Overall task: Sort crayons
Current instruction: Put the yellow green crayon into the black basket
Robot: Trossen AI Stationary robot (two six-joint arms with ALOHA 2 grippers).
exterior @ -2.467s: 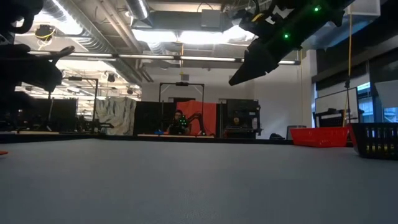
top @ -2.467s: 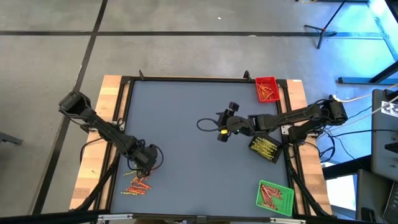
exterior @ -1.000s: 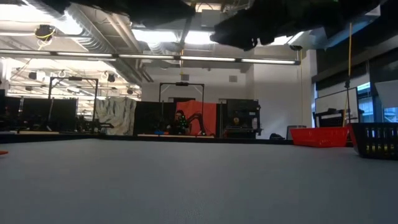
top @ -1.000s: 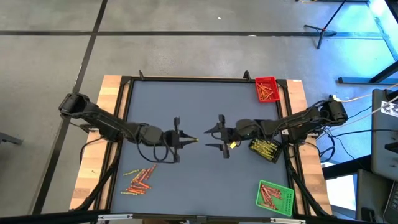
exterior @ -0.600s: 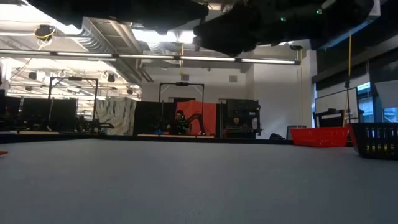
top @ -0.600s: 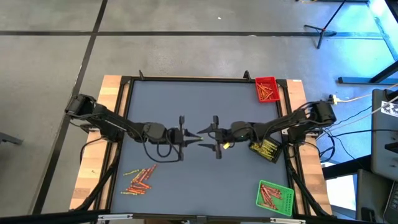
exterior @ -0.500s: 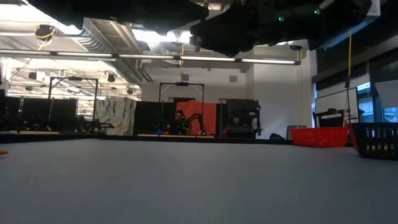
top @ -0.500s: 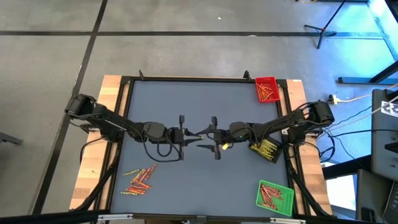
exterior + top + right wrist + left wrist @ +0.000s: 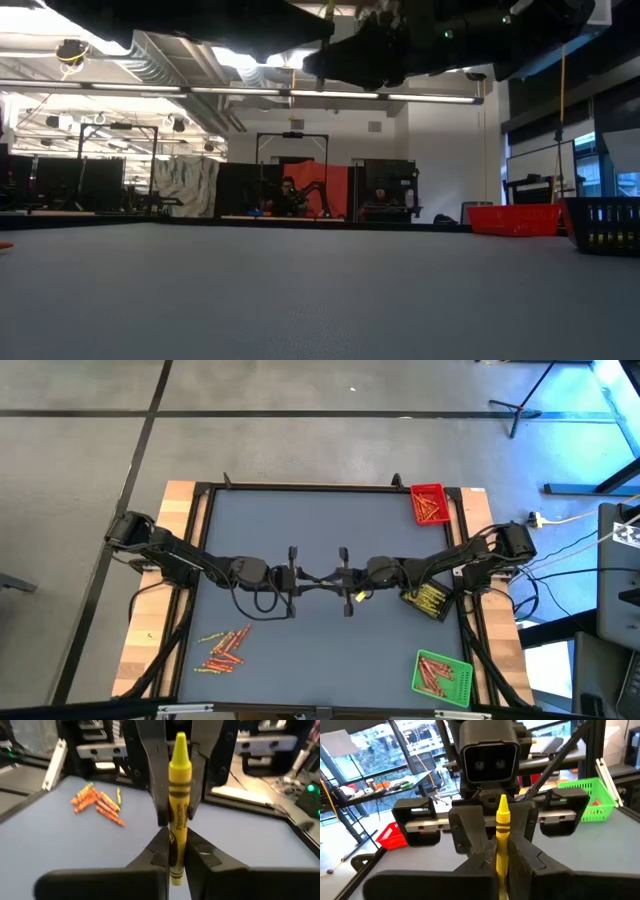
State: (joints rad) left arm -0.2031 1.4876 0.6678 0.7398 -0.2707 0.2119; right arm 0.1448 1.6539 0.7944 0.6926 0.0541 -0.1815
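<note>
A: Grippers?
B: Left gripper (image 9: 308, 577) and right gripper (image 9: 328, 577) meet tip to tip above mid surface (image 9: 300, 520). One yellow crayon (image 9: 178, 790) is between them, raised off the surface. Left fingers (image 9: 470, 832) pinch one end, right fingers (image 9: 162, 851) pinch the other.

A: Other crayons?
B: Loose pile of crayons (image 9: 224, 649) by the near left corner. More in the red tray (image 9: 429, 503), green tray (image 9: 442, 677) and black tray (image 9: 427, 600) along the right.

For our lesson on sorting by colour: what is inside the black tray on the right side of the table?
The black tray holds yellow crayons, seen from above as a yellowish cluster. The right arm crosses its upper edge, hiding part of the contents, so the crayons cannot be counted. In the low view some yellow shows through the slots in its dark wall.
</note>
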